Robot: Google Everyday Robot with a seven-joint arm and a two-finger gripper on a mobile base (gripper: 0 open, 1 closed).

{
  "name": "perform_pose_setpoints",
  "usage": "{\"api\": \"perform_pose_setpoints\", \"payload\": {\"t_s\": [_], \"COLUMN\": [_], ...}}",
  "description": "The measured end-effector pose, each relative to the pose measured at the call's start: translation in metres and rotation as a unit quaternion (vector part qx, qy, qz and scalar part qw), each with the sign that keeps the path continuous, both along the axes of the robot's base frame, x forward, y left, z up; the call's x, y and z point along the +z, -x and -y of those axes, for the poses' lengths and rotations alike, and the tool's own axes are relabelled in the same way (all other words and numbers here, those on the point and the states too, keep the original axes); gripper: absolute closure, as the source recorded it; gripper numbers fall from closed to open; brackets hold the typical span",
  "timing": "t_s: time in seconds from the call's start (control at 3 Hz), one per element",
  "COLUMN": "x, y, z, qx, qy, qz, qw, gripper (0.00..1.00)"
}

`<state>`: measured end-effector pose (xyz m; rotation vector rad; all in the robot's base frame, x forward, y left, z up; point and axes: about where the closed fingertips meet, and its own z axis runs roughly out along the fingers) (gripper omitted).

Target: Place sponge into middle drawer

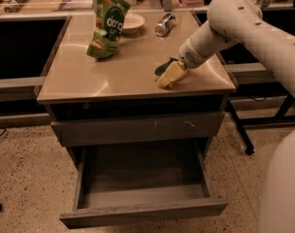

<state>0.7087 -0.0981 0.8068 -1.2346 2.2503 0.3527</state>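
Observation:
The sponge point(168, 74), dark green, lies tilted on the tan tabletop near its right front corner. My gripper point(180, 66) is at the end of the white arm coming in from the upper right. Its open fingers are around the sponge and hide part of it. The middle drawer point(143, 211) is pulled open below the tabletop. Its plain grey front faces me and its smooth grey inside holds nothing.
A green snack bag point(106, 27), a white bowl point(130, 22) and a metal can point(164, 24) stand at the back of the tabletop point(89, 76). A shut drawer front with pale scratches point(138, 128) is above the open drawer. A black frame leg point(239, 130) stands to the right.

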Motion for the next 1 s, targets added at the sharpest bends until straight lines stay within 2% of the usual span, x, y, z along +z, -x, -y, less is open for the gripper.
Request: {"api": "perform_pose_setpoints", "payload": {"t_s": [0.67, 1.0], "x": [0.027, 0.03], "y": [0.034, 0.037], "z": [-0.007, -0.008], "qx": [0.022, 0.025], "qy": [-0.005, -0.007], "qz": [-0.011, -0.012], "qw": [0.9997, 0.9996], "gripper": [0.82, 1.0]}}
